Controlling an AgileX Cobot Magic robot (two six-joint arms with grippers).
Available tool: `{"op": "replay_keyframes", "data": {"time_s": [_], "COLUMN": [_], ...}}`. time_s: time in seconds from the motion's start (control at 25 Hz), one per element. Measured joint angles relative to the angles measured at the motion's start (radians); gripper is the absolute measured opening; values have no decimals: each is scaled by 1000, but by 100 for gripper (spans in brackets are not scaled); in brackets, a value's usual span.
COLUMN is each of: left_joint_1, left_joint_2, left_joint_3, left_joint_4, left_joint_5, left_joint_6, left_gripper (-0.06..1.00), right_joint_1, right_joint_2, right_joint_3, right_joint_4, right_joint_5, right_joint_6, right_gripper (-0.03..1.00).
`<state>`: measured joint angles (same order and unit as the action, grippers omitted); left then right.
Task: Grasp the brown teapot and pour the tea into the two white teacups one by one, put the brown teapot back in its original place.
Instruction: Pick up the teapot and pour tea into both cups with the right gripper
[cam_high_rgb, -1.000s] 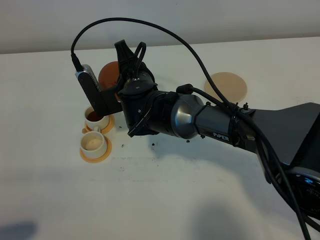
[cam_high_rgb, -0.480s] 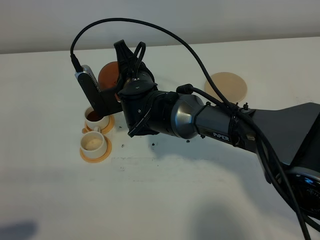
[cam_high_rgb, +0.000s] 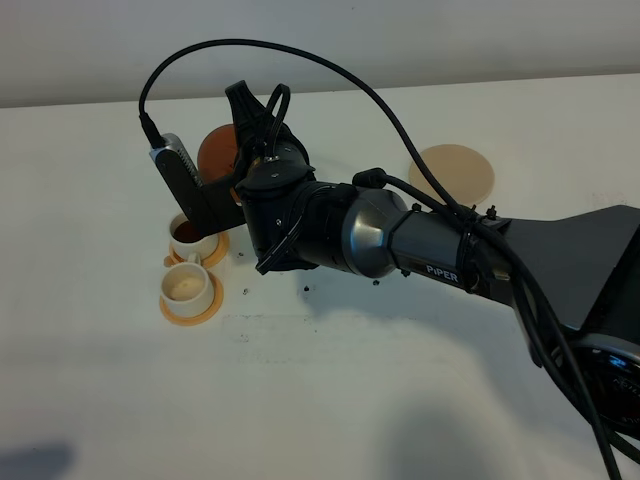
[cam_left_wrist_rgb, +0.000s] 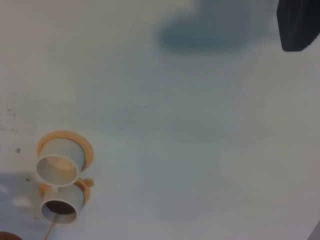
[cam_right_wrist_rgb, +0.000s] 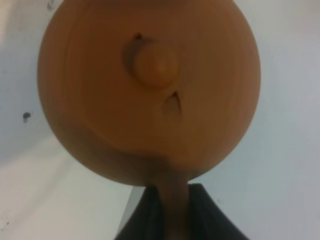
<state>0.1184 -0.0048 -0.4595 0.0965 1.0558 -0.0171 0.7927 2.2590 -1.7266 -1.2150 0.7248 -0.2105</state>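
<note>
Jaws pinch the brown teapot (cam_right_wrist_rgb: 150, 90) by its handle.

The right hand (cam_right_wrist_rgb: 173, 190) grips the brown teapot (cam_right_wrist_rgb: 150, 100) by its handle, lid knob visible.

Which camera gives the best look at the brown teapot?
The right wrist view: the brown teapot fills it, lid knob showing, handle pinched in the right gripper. Exterior high shows only part of its body behind that gripper; left wrist, at most a brown sliver.
</note>
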Motion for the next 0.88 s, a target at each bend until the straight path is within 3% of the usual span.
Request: {"op": "replay_keyframes", "data": {"time_s": [0.88], "left_joint_1": [0], "left_joint_2": [0], "left_joint_3": [0], "left_joint_4": [0], "left_joint_5": [0], "left_joint_6": [0], "left_gripper": [27], "right_joint_1": [0], "right_joint_2": [0], "right_joint_3": [0], "right_joint_4": [-25], "right_joint_5": [-1], "right_joint_6": [-49], "right_gripper": [9]}}
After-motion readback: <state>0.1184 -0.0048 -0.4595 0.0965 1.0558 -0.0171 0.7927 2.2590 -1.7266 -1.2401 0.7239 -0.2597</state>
